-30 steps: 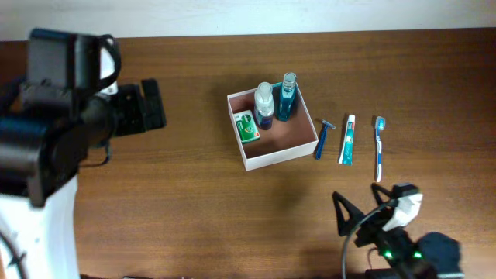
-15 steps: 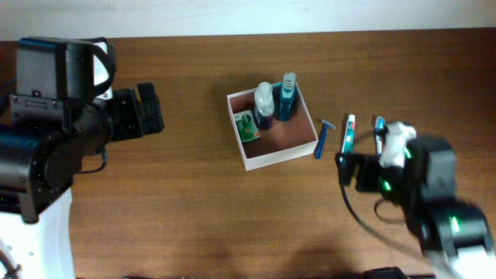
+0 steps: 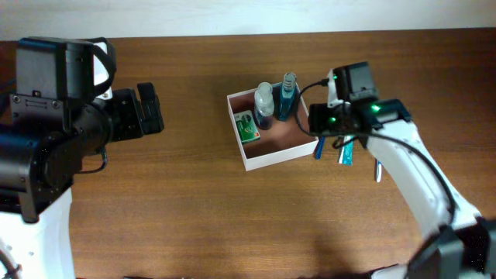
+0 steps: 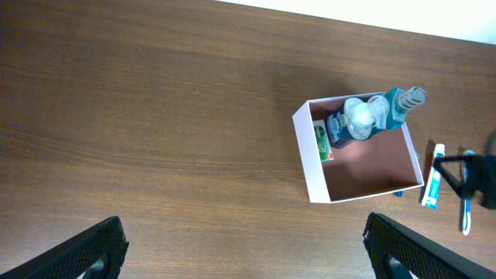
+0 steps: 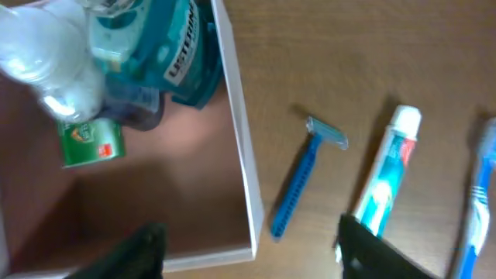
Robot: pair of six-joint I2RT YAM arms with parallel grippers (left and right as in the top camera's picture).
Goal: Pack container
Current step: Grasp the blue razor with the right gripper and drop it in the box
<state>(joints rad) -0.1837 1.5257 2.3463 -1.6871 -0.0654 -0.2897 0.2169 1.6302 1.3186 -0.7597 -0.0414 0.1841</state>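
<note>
The razor [image 5: 298, 184] is best straddled squarely by the spread right fingers [image 5: 364, 248] — lowered to the counter [image 5: 325, 62] clear of the container [image 5: 239, 139] wall — left fingers [image 4: 93, 244] spread, empty.

A square, shallow, open-top container [image 3: 279, 159] sits flat on a brown wooden table [image 3: 194, 201], near the middle and turned slightly askew to the table's edge. Its thin outer walls are white and its floor is reddish-brown. One back corner holds a clear bottle [image 3: 264, 99] and a teal bottle [image 3: 287, 97], both standing upright and close together. A small green packet [image 3: 247, 128] lies flat beside them against the left wall. The rest of the floor, toward the front and right walls, is bare.
</note>
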